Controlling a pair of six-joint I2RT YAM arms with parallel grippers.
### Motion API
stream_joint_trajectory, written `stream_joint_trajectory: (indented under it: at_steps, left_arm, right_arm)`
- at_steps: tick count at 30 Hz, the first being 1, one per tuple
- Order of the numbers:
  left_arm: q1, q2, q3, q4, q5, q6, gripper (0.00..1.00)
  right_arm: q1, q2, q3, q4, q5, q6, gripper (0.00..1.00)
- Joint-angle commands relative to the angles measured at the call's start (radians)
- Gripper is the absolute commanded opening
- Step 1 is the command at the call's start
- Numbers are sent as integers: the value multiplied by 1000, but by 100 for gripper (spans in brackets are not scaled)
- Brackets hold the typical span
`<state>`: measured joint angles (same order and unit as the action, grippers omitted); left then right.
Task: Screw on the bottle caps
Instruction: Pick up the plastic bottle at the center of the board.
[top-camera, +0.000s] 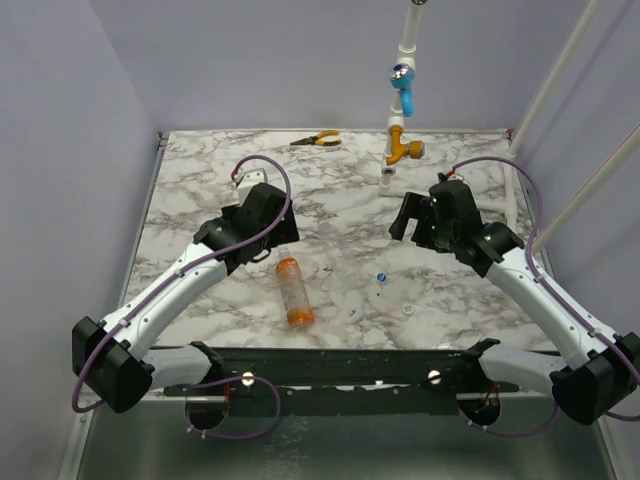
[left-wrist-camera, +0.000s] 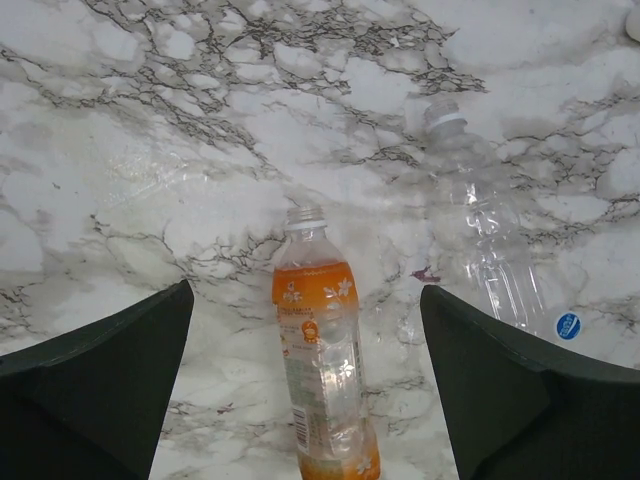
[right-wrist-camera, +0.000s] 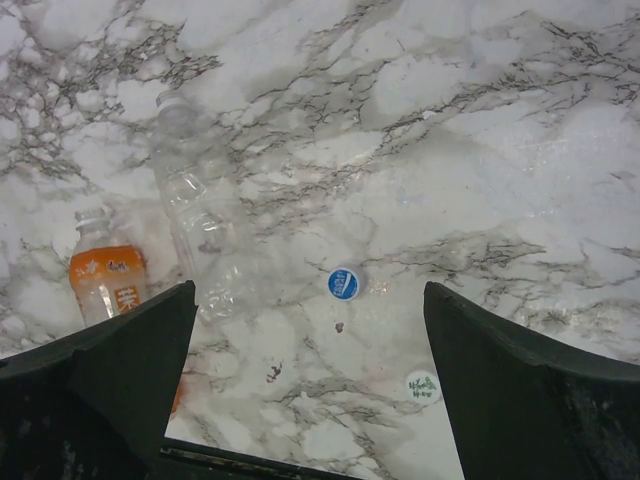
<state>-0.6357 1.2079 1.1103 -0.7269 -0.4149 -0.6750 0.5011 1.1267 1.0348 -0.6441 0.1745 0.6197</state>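
An orange-labelled bottle lies uncapped on the marble table, its open neck pointing away from the arms. In the left wrist view this bottle lies between the fingers of my open left gripper, which hovers above without touching it. To its right lies a clear empty bottle, also uncapped. A blue cap and a whitish cap rest loose on the table below my open, empty right gripper. From above, the blue cap and whitish cap sit right of the orange bottle.
Orange-handled pliers lie at the table's far edge. A white pipe with a blue valve handle and an orange one stands at the back centre. A black rail runs along the near edge.
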Motion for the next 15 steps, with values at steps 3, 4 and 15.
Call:
stream_joint_trajectory:
  at_steps: [3,4,15]
  left_arm:
    - [3,-17,-31,-13,-25,-26,99]
    - [4,-20,-35,-16,-27,-33,99]
    - [2,-61,-139,-46,5,-195,99]
  right_arm:
    - [0,-4,-23,27,-23,-14,100]
    - [0,-6,-26,30,-24,-13,100]
    - [0,3,-64,33,-66,3,100]
